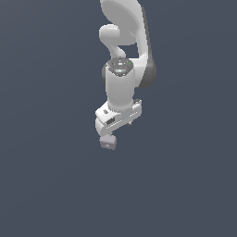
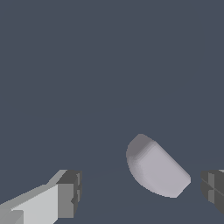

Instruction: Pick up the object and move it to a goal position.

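The object (image 1: 108, 142) is a small pale grey-lilac lump with rounded corners, sitting just below my white gripper (image 1: 110, 134) in the exterior view. In the wrist view the object (image 2: 157, 168) lies between the two dark fingertips (image 2: 70, 192), nearer to one of them. A gap shows on each side of it, so neither pad touches it. My gripper (image 2: 140, 193) is open and straddles the lump from above.
A plain dark blue-grey surface fills both views. The white arm (image 1: 122, 55) rises toward the top of the exterior view. Nothing else shows.
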Available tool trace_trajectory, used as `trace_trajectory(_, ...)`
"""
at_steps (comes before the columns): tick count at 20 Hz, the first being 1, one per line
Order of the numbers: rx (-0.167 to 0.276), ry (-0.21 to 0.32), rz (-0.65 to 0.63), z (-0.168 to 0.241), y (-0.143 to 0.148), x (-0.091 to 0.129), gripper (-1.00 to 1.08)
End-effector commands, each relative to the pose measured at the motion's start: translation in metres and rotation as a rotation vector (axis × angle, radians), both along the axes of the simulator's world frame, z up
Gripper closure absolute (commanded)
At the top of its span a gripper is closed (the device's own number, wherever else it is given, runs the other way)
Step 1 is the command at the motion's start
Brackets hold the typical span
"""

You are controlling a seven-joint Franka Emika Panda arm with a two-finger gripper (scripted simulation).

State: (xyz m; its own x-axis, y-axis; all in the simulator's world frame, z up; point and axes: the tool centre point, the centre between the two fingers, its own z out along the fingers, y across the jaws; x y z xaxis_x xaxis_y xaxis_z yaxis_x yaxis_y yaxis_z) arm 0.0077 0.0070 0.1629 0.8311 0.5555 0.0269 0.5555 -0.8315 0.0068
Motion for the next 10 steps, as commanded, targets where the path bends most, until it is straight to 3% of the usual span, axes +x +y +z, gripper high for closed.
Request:
trace_trajectory(1, -0.004, 0.002, 0.063, -0.005, -0.005, 0.0, -0.92)
trace_trajectory(10, -0.013, 0.009, 0.285, -0.022, -0.022, -0.002, -0.92)
